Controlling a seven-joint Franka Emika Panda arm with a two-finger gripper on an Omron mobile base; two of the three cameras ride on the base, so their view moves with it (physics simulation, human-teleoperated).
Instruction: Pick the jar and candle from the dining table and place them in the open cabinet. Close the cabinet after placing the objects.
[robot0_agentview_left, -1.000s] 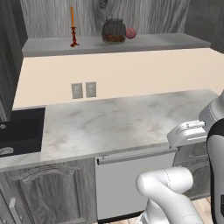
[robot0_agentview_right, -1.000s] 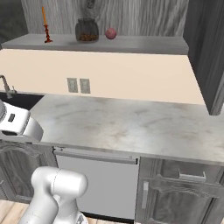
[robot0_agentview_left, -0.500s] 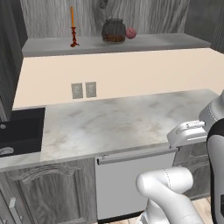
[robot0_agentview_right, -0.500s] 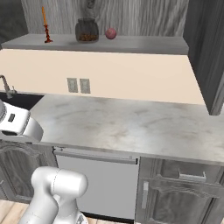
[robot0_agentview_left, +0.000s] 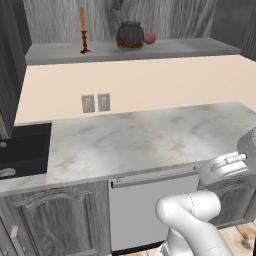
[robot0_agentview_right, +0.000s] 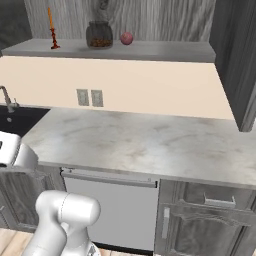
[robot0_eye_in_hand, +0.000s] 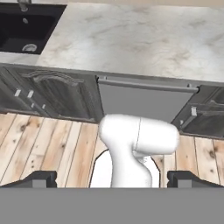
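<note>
Already up on the grey shelf (robot0_agentview_left: 200, 49) of the cabinet (robot0_agentview_right: 165, 17) sat the candle (robot0_agentview_left: 84, 31) and the jar (robot0_agentview_left: 130, 36), with a small red ball (robot0_agentview_left: 149, 38) just beside the jar at its 3 o'clock. In the left base view the candle stood at about 11 o'clock of the picture, the jar near 12; in the right base view the candle (robot0_agentview_right: 51, 30) was at 10 o'clock, the jar (robot0_agentview_right: 99, 35) at 11, ball (robot0_agentview_right: 126, 38) next to it. Both stood upright, candle and jar apart, nothing touching the tool.

Tool (robot0_eye_in_hand: 112, 179): fingers (robot0_eye_in_hand: 41, 179) wide apart, nothing between them, pointing down at the wood floor (robot0_eye_in_hand: 52, 148) and the front of the base cabinets (robot0_eye_in_hand: 52, 94) and dishwasher panel (robot0_eye_in_hand: 142, 103). Arm was folded low in front of the marble counter (robot0_agentview_left: 150, 140), black sink (robot0_agentview_left: 22, 150) at 9 o'clock in the left base view.

Step judged: placing looked done for both things, so what was left was closing the cabinet. A dark door edge (robot0_agentview_right: 235, 60) showed at 3 o'clock in the right base view, and another dark panel (robot0_agentview_left: 10, 60) at 9 o'clock in the left base view; could not tell for sure how far open either stood.

Next move would call for raising the arm well up from its tucked pose, reaching a door's outer face or edge, and pushing it round toward the shelf without brushing the jar or candle. Base might need to shift sideways for reach.
</note>
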